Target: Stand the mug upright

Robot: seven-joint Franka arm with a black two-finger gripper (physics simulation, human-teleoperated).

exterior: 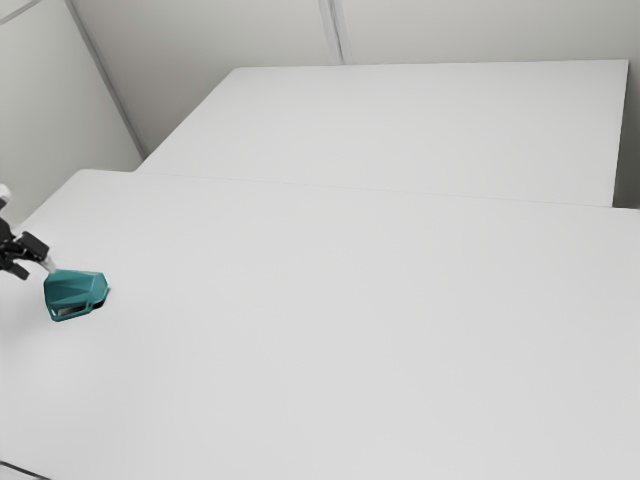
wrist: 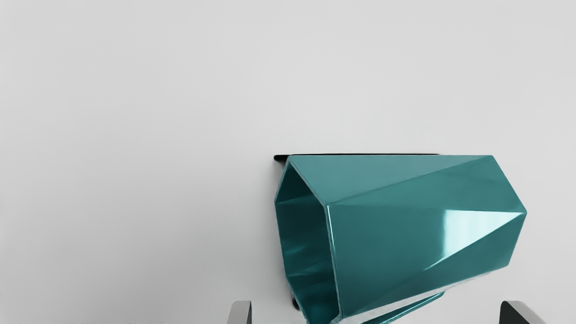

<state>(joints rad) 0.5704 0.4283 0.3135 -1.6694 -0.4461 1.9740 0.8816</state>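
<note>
Jaws, black, two-fingered: released, spread wide, positioned near a glossy, faceted, teal mug (wrist: 418, 234). Mug laid on its side, not upright, upon a smooth white tabletop (exterior: 350, 320), toward the edge at the exterior view's left.

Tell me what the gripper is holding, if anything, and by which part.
Nothing is held: the gripper is open, its fingers wide apart, and the teal mug lies on its side, with table showing between its rim and one finger.
</note>
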